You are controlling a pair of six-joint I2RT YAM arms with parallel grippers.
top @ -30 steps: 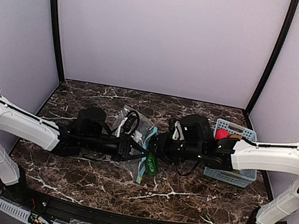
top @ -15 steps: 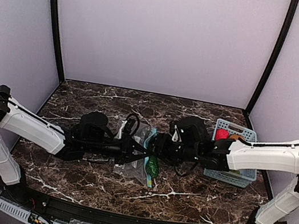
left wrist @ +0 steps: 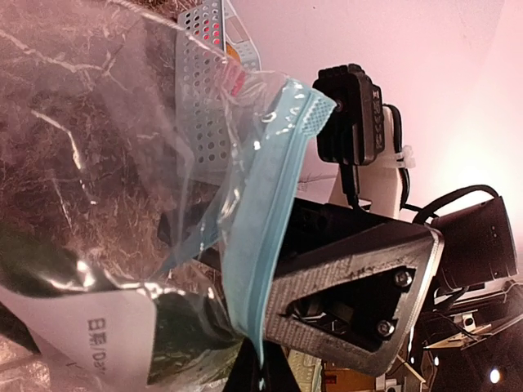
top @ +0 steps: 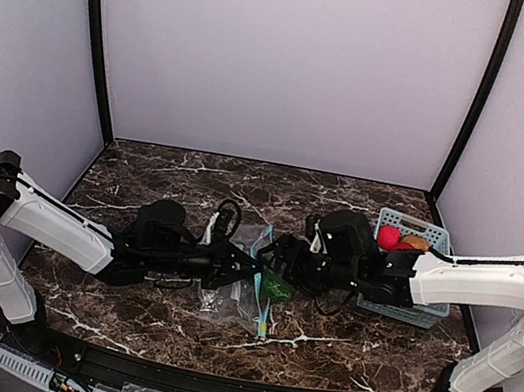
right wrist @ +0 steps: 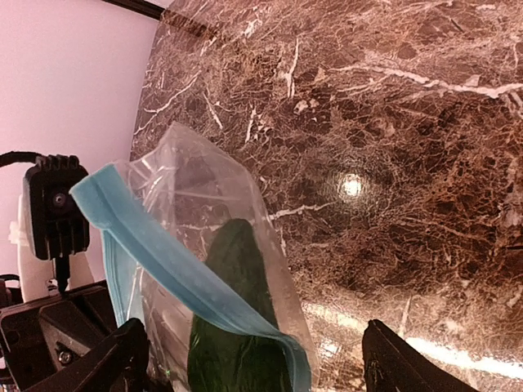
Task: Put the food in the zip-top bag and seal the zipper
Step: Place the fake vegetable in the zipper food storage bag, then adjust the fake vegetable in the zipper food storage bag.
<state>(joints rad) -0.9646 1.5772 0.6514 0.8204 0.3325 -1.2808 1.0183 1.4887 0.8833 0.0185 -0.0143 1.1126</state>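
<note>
The clear zip-top bag [top: 238, 288] lies mid-table, its mouth lifted. My left gripper [top: 247, 270] is shut on the bag's mouth edge; in the left wrist view the teal zipper [left wrist: 270, 212] runs down into the pinched jaws [left wrist: 265, 371]. A dark green piece of food [right wrist: 237, 327] sits inside the bag, below the zipper strip [right wrist: 163, 261], and shows as a green spot [top: 277, 286] from above. My right gripper [right wrist: 261, 367] hangs over the bag's mouth, fingers wide apart and touching nothing. A red fruit [top: 389, 237] and a brown-orange one [top: 414, 243] lie in the basket.
The light-blue plastic basket [top: 420, 307] stands at the right, just behind my right forearm. Dark marble tabletop [top: 338, 341] stretches to the front, and black frame posts stand at the back corners. The two wrists nearly touch over the bag.
My right gripper has opened wide and the green food now lies loose in the bag. The bag's mouth has shifted slightly toward the front.
</note>
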